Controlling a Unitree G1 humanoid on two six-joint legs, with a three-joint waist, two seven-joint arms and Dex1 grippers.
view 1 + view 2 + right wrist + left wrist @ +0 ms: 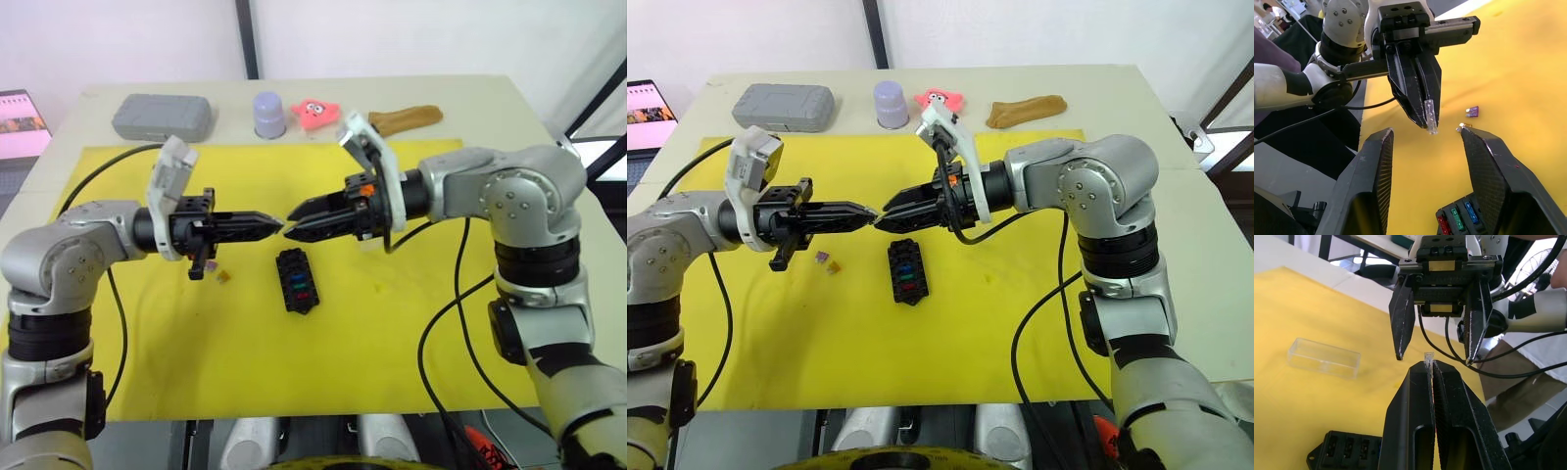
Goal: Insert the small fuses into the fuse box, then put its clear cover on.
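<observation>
1. Left gripper point(865, 212) clenched on a clear-grey fuse point(1431, 116), which sticks out past its tips toward the right gripper point(884, 219), long axis along the fingers.
2. Right fingers point(1402, 322) spread, straddling the fuse tip, not touching. Looks like a handover.
3. Fuse box point(907, 271) on the worktop just below the tips: three fuses seated.
4. Two loose fuses point(828, 261) nearer the left arm; one clear cover point(1324, 358) beside the box.

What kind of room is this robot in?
Probably a robot lab or test workshop: a pale table with a yellow mat, a black slotted fuse box, and a laptop screen beside it.
</observation>
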